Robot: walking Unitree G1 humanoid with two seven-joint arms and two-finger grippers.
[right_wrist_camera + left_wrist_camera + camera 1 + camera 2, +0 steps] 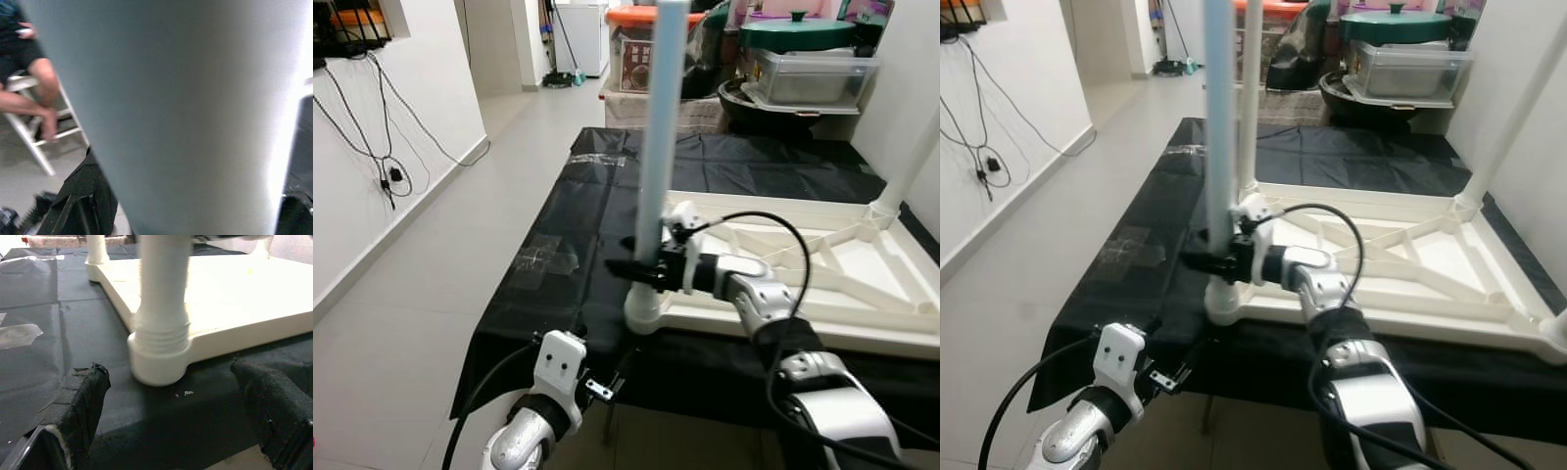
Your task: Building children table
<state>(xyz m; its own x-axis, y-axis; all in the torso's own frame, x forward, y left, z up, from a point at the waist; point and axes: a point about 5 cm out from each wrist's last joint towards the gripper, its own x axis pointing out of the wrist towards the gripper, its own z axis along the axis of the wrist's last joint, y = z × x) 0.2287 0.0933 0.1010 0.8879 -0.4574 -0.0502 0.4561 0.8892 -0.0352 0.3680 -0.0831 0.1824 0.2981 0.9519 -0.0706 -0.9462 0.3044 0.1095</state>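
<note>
Currently, I see the white plastic children's tabletop (pixel 862 284) lying upside down on the black cloth sheet (pixel 578 225) that covers the work surface. The pale blue plastic table leg (pixel 658 147) stands upright in the white round corner socket (pixel 644 311) at the tabletop's near-left corner, at about 6 o'clock from the scene centre.

The right gripper (pixel 641 269) reaches in from 4 o'clock and is clamped on the pale blue leg just above the socket, one black finger on each side. In the right wrist view the leg (pixel 171 107) sits close between the fingers, with a person's legs (pixel 34 98) on a white stool (pixel 29 132) behind.

The left gripper (pixel 176 421) hovers at 7 o'clock, over the table's near edge, its black padded fingers (pixel 78 401) spread apart and touching nothing; the socket (pixel 159 362) lies just ahead of them.

At 12 o'clock stand a clear storage box with an orange lid (pixel 641 44) and a green-lidded pot (pixel 798 34). The box label carries writing I cannot read.
</note>
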